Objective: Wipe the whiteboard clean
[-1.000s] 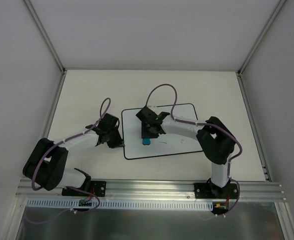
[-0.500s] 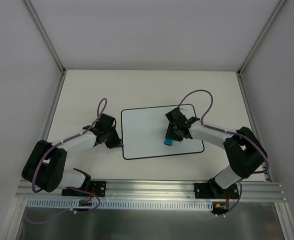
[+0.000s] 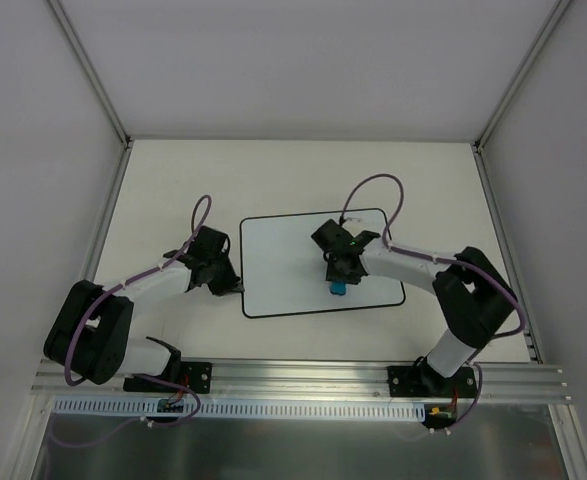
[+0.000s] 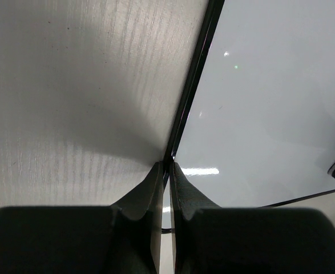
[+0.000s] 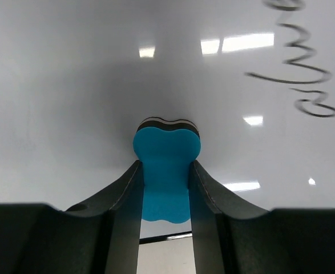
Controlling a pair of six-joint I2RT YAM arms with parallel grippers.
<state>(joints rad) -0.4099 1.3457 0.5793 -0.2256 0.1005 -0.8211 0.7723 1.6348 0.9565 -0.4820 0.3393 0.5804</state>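
The whiteboard (image 3: 283, 265) lies flat in the middle of the table. My left gripper (image 3: 239, 287) is shut on the thin black border of its left edge; in the left wrist view the fingertips (image 4: 168, 165) pinch that border beside the white surface (image 4: 270, 114). My right gripper (image 3: 339, 278) is shut on a blue eraser (image 3: 339, 289) and presses it onto the board's lower middle. In the right wrist view the gripper (image 5: 164, 162) holds the eraser (image 5: 167, 142) with its black felt against the board (image 5: 70, 85). Black cursive handwriting (image 5: 304, 74) shows at the upper right.
The table (image 3: 173, 190) is walled by white panels left, back and right. An aluminium rail (image 3: 303, 375) with both arm bases runs along the near edge. Purple cables loop above each wrist.
My right gripper swept the eraser from the board's left-middle to just right of the middle. My left gripper has stayed at the board's left edge.
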